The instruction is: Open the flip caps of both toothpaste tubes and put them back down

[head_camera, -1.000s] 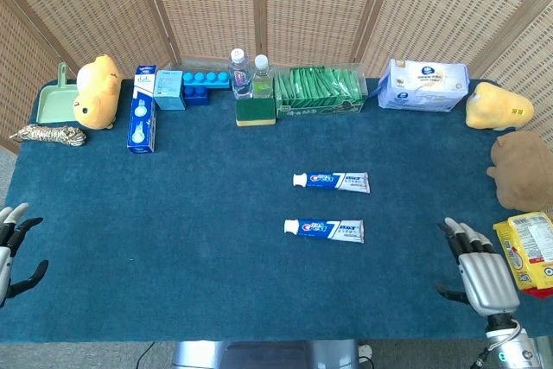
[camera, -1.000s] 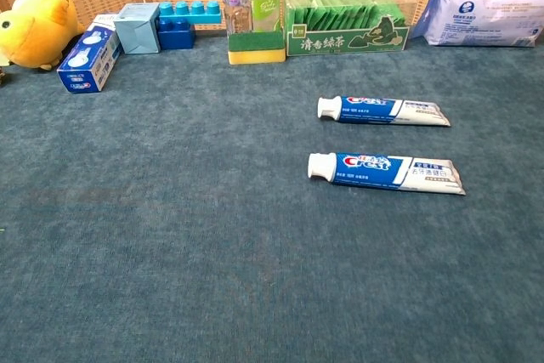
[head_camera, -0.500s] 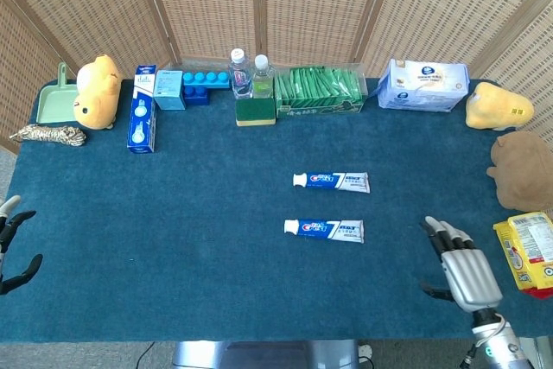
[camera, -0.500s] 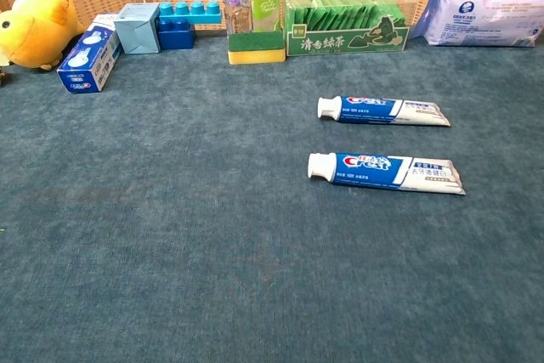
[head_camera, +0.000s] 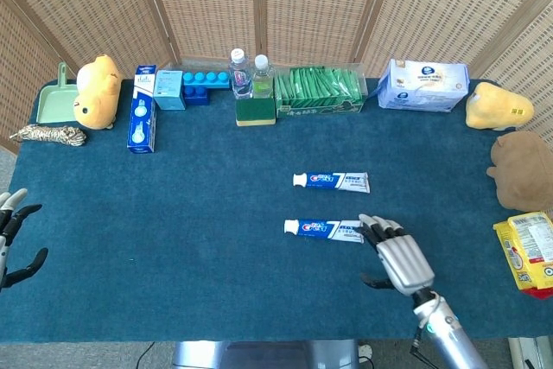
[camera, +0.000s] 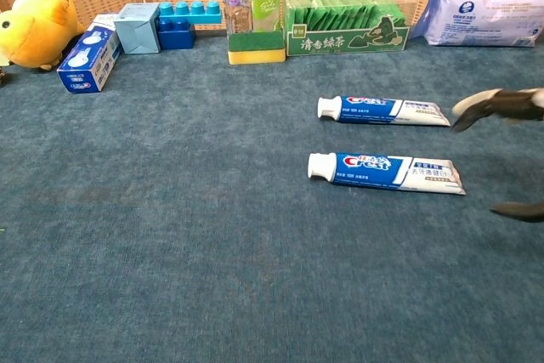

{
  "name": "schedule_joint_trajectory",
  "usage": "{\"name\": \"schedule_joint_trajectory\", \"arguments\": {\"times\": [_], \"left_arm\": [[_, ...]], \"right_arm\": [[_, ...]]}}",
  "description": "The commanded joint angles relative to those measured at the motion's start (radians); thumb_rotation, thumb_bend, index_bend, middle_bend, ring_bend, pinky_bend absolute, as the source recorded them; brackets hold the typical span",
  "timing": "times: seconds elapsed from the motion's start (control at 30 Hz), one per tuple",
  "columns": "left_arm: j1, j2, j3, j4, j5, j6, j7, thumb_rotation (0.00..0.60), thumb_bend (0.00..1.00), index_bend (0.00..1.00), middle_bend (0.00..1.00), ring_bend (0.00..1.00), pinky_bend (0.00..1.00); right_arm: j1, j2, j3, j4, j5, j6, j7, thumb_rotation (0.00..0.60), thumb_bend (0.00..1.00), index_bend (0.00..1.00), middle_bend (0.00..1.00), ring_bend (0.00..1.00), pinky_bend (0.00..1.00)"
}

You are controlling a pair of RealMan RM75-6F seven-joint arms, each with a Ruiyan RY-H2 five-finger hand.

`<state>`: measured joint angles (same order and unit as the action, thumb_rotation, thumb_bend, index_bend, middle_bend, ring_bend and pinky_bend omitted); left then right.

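Observation:
Two blue-and-white toothpaste tubes lie flat on the blue cloth, white caps pointing left, both caps closed. The far tube [head_camera: 332,181] [camera: 382,110] lies above the near tube [head_camera: 324,229] [camera: 387,171]. My right hand [head_camera: 397,256] [camera: 503,125] hovers open, fingers spread, its fingertips at the near tube's crimped right end; whether they touch it I cannot tell. My left hand [head_camera: 12,239] hangs open at the table's left edge, far from both tubes; the chest view does not show it.
Along the back stand a yellow plush [head_camera: 96,92], a light-bulb box [head_camera: 143,121], blue blocks [head_camera: 195,85], two bottles behind a sponge [head_camera: 253,84], a green tea box [head_camera: 318,92] and a wipes pack [head_camera: 423,85]. A snack bag [head_camera: 529,251] and plush toys [head_camera: 521,162] lie at the right edge.
My right hand has swept left from the table's right edge to the near tube's tail and entered the chest view. The left hand barely shifted. Both tubes lie unmoved.

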<state>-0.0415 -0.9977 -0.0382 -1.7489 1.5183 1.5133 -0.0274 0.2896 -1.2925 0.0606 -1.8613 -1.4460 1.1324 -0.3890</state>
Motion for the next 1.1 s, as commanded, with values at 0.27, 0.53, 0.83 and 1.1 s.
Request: {"name": "schedule_joint_trajectory", "arguments": {"times": [0.27,0.53,0.83,1.1], "left_arm": [[-0.027,-0.022,-0.009,0.032,-0.015,-0.037,-0.016,0.6,0.29,0.19,0.09,0.05,0.0],[-0.04,-0.033,-0.012,0.048,-0.019,-0.051,-0.022,0.6,0.29,0.19,0.08,0.05,0.0],[-0.043,-0.037,-0.01,0.066,-0.023,-0.052,-0.038,0.6,0.29,0.19,0.08,0.05,0.0],[-0.043,-0.042,-0.008,0.077,-0.024,-0.052,-0.049,0.6,0.29,0.19,0.08,0.05,0.0]], "right_arm": [[0.151,-0.135,0.084,0.01,0.332,-0.106,-0.268,0.447,0.27,0.21,0.14,0.13,0.22],[0.23,-0.201,0.102,0.041,0.447,-0.102,-0.365,0.422,0.26,0.22,0.14,0.12,0.22],[0.297,-0.272,0.105,0.102,0.537,-0.069,-0.434,0.425,0.26,0.24,0.14,0.12,0.23],[0.341,-0.29,0.105,0.137,0.588,-0.064,-0.447,0.423,0.27,0.29,0.14,0.11,0.23]]}}
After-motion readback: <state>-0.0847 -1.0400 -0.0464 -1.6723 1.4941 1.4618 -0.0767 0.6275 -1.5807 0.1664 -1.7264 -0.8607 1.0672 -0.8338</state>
